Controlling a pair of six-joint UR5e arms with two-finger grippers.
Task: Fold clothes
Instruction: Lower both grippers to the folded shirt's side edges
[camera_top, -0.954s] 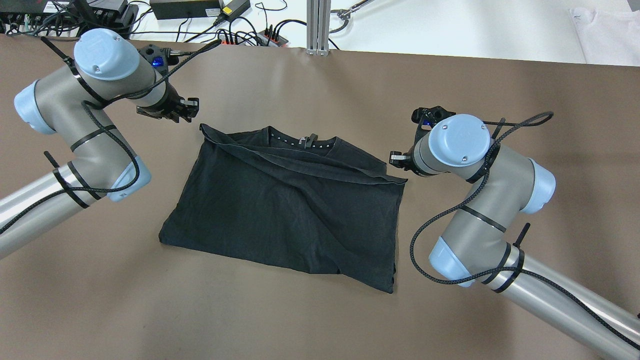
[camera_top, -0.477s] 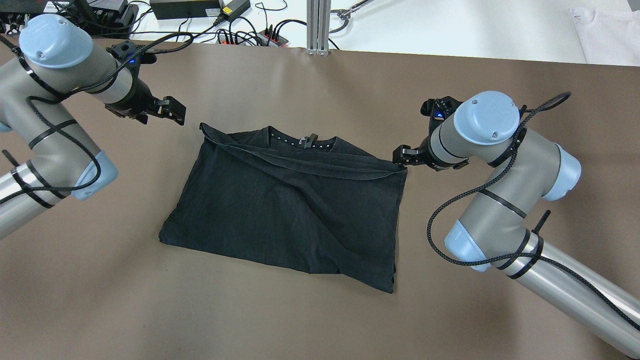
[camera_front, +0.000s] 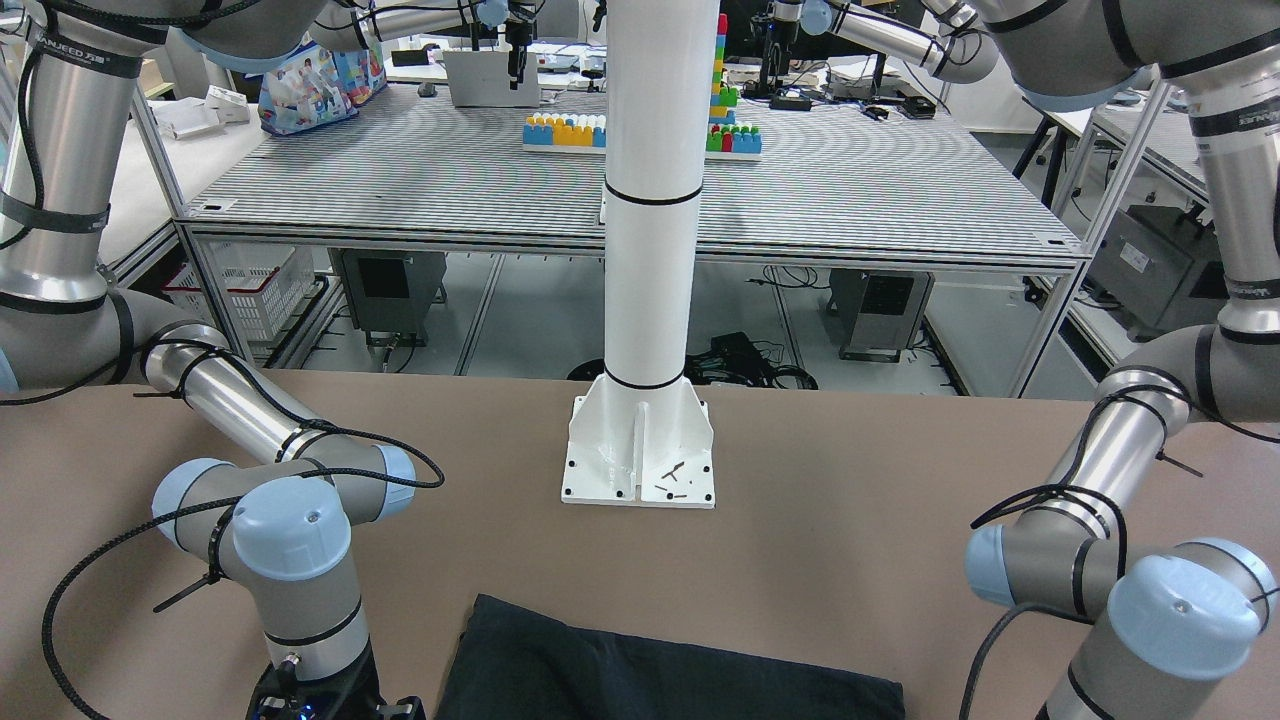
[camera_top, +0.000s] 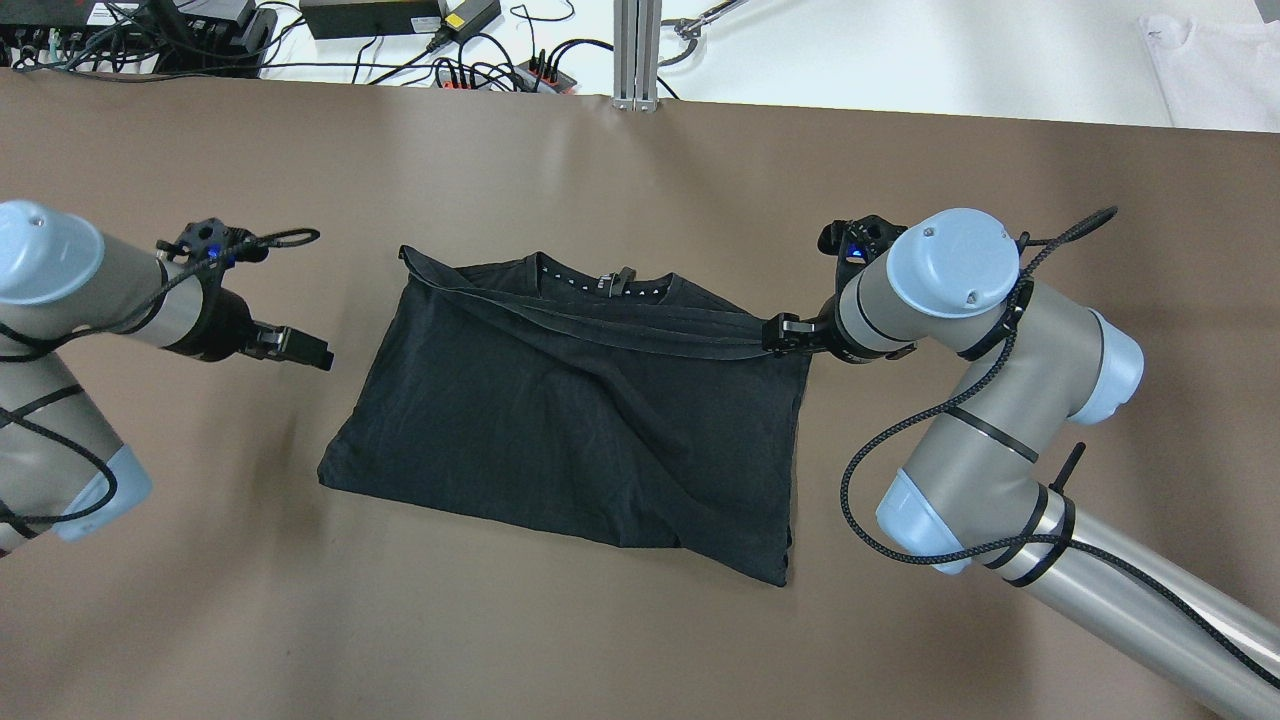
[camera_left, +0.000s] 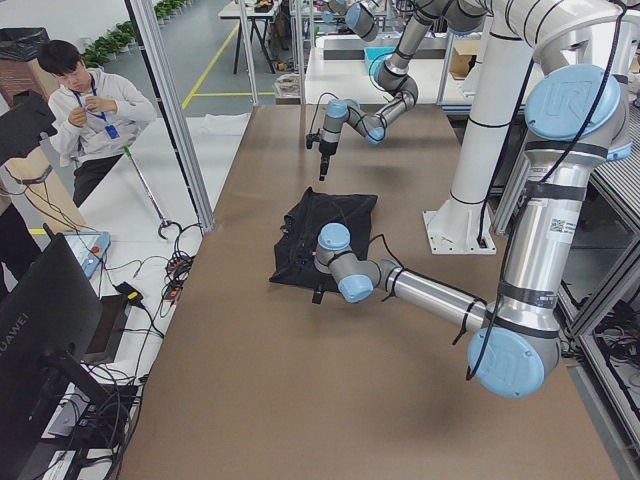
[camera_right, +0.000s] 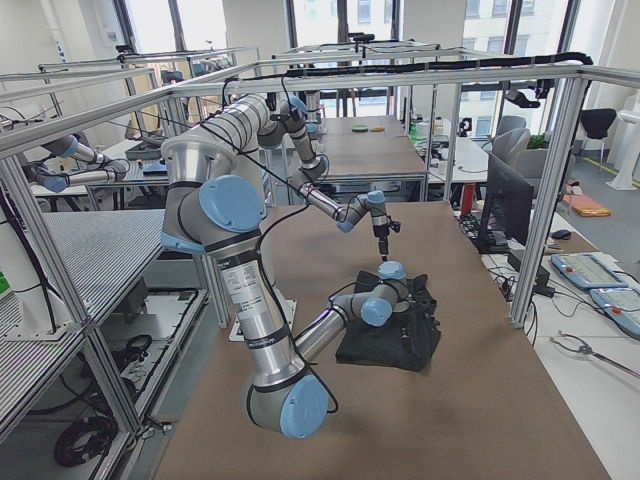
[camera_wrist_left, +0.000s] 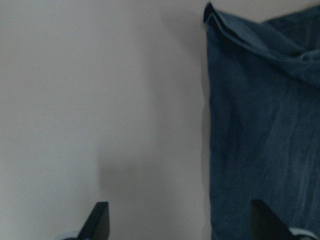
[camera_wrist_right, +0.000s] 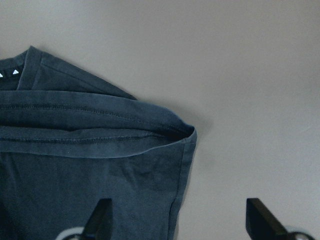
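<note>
One black T-shirt (camera_top: 570, 420), partly folded, flat on brown surface (camera_top: 640, 640) between arms, collar toward far edge. Soft, light, limp fabric: will sag and drag, layers likely to slip apart. Best pinched at corners or folded hem, all layers together. Two hands. Left hand (camera_top: 318, 355): spread apart, empty, over bare surface just beside shirt's left edge. Right hand (camera_top: 778, 335): spread apart, straddling shirt's upper right corner, nothing gripped yet.

Shirt (camera_top: 570, 420): black cloth, matt, softly creased, stitched hems. Table (camera_top: 640, 640): brown, matt, smooth. Right arm (camera_top: 1130, 598): satin grey metal tube, glossy pale-blue plastic caps, braided black cable. Post (camera_front: 650, 200): glossy white painted.
</note>
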